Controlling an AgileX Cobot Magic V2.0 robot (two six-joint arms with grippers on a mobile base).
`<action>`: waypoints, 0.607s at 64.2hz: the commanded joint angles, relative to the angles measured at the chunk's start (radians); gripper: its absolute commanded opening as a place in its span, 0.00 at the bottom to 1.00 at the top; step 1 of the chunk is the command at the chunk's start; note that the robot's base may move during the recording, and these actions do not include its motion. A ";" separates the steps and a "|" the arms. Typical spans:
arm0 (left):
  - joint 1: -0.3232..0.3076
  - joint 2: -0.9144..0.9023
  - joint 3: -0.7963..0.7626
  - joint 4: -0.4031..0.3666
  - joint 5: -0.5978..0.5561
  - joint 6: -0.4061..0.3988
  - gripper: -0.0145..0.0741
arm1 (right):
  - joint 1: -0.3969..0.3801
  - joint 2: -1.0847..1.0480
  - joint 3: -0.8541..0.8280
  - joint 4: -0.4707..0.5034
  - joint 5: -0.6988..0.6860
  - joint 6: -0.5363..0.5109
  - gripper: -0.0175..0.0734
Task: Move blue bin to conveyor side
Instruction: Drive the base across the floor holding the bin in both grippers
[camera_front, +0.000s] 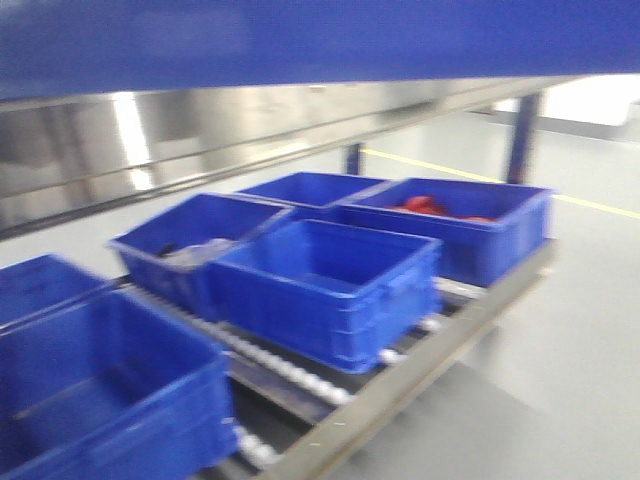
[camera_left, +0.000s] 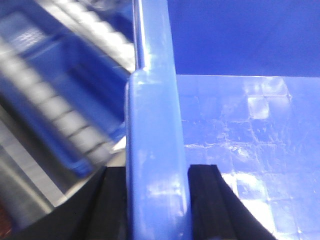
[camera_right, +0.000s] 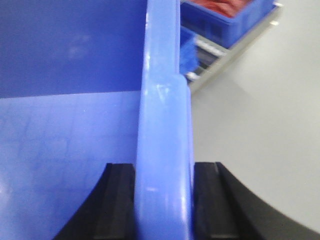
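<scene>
The blue bin (camera_front: 320, 40) is held up close, and its glossy wall fills the top of the front view as a blue band. My left gripper (camera_left: 157, 170) is shut on the bin's thick rim (camera_left: 152, 125), one black finger (camera_left: 202, 190) inside over the bin floor and the other outside. In the right wrist view my right gripper (camera_right: 164, 167) is likewise shut on the opposite rim (camera_right: 162, 100), with the bin's inner wall to its left and grey floor to its right. The conveyor side is in view.
Below the bin a rack with white rollers (camera_front: 290, 370) carries several smaller blue crates (camera_front: 330, 285), one holding red items (camera_front: 440, 208). A shiny stainless-steel rail (camera_front: 200, 140) runs behind them. Grey floor (camera_front: 560, 330) with a yellow line lies to the right.
</scene>
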 joint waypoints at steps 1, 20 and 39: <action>-0.005 -0.018 -0.016 0.017 -0.075 0.011 0.14 | -0.002 -0.022 -0.015 -0.044 -0.096 -0.011 0.11; -0.005 -0.018 -0.016 0.017 -0.075 0.011 0.14 | -0.002 -0.022 -0.015 -0.044 -0.096 -0.011 0.11; -0.005 -0.018 -0.016 0.017 -0.075 0.011 0.14 | -0.002 -0.022 -0.015 -0.044 -0.096 -0.011 0.11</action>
